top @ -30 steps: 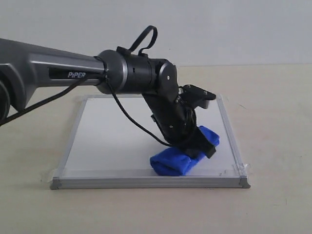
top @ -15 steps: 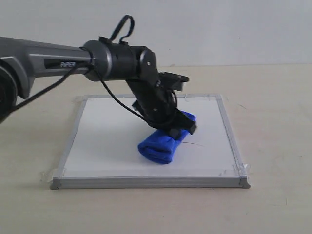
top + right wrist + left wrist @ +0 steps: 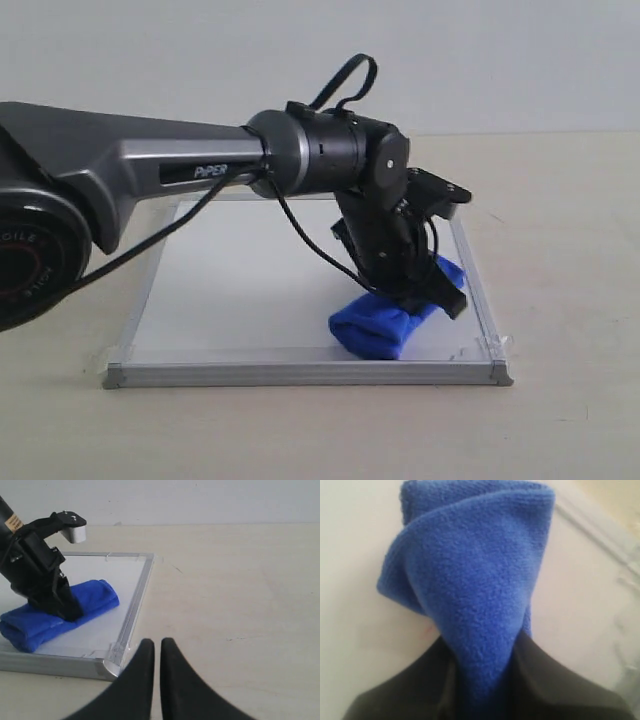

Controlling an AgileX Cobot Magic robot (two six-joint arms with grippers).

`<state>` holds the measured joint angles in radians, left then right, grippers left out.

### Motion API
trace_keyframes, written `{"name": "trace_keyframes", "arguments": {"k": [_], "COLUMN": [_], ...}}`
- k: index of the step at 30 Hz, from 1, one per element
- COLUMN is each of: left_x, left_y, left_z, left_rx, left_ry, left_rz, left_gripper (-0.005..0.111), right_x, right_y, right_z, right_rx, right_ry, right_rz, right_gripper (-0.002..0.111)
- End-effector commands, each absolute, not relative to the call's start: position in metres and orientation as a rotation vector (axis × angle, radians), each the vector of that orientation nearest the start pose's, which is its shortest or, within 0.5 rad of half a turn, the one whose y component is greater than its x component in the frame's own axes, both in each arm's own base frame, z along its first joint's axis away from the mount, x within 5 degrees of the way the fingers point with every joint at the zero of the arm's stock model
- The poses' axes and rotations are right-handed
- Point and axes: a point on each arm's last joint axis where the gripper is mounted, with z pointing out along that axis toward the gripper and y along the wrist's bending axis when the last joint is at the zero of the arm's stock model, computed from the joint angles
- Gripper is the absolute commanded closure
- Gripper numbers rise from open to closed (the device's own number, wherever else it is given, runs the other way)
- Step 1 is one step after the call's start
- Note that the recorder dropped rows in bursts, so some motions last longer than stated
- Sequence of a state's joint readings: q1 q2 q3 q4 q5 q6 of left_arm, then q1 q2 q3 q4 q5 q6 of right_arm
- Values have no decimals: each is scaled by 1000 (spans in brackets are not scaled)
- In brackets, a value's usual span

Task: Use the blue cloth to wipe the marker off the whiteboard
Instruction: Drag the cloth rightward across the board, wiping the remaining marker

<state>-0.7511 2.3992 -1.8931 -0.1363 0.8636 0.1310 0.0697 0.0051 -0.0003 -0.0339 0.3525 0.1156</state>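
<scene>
The whiteboard [image 3: 240, 290] lies flat on the table, taped at its corners. My left gripper [image 3: 425, 290] is shut on the blue cloth [image 3: 385, 325] and presses it onto the board near the front right corner. In the left wrist view the cloth [image 3: 475, 580] bulges out from between the dark jaws. A faint red trace of the marker [image 3: 426, 629] shows beside it; no line shows in the exterior view. My right gripper [image 3: 156, 647] is shut on nothing, well above the table just off the board's corner cap [image 3: 111, 667].
The beige table [image 3: 570, 250] runs all round the board. The left arm's grey link [image 3: 150, 170] reaches in from the left above the board. The silver frame [image 3: 135, 597] stands slightly above the table surface.
My left gripper swept the cloth from the board's front right toward the middle and farther back, then returned it to the front right corner. A thin line seen beside the cloth half a second ago no longer shows.
</scene>
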Motion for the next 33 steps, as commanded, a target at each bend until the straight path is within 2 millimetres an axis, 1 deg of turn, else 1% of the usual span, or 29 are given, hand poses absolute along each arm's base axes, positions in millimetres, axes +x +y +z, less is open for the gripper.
{"name": "trace_keyframes", "arguments": {"k": [1, 3, 6, 8, 9, 11, 12, 14, 16, 18, 21, 22, 24, 26, 28, 30, 33], "left_x": [395, 407, 416, 416, 414, 405, 399, 386, 369, 352, 325, 321, 319, 320, 330, 343, 367], "left_y": [-287, -264, -240, -236, -239, -253, -264, -286, -313, -336, -364, -367, -371, -371, -362, -348, -320], "left_z": [92, 89, 88, 88, 88, 88, 88, 91, 95, 98, 101, 101, 101, 101, 100, 98, 95], "left_rx": [966, 852, 732, 706, 740, 809, 867, 990, 1114, 1223, 1429, 1464, 1463, 1448, 1392, 1322, 1211], "left_ry": [2841, 2921, 3005, 3033, 3038, 3031, 3016, 2968, 2883, 2803, 2676, 2653, 2641, 2648, 2679, 2729, 2799], "left_rz": [-106, -88, -67, -83, -107, -200, -274, -443, -643, -786, -868, -872, -872, -867, -824, -752, -632], "left_gripper": [102, 102, 102, 102, 102, 102, 102, 102, 102, 102, 102, 102, 102, 102, 102, 102, 102], "right_x": [54, 54, 54, 54, 54, 54, 54, 54, 54, 54, 54, 54, 54, 54, 54, 54, 53], "right_y": [2, 2, 2, 2, 2, 2, 2, 2, 2, 2, 2, 2, 2, 2, 2, 2, 2], "right_z": [182, 182, 182, 182, 182, 182, 182, 182, 182, 182, 182, 182, 182, 182, 182, 182, 182], "right_rx": [22, 22, 22, 22, 22, 22, 22, 22, 22, 22, 22, 22, 22, 22, 22, 22, 22], "right_ry": [1825, 1825, 1825, 1825, 1825, 1825, 1825, 1825, 1825, 1825, 1825, 1825, 1825, 1825, 1825, 1825, 1829], "right_rz": [91, 91, 91, 91, 91, 91, 91, 91, 91, 91, 91, 91, 91, 91, 91, 91, 90], "right_gripper": [107, 107, 107, 107, 107, 107, 107, 107, 107, 107, 107, 107, 107, 107, 107, 107, 107]}}
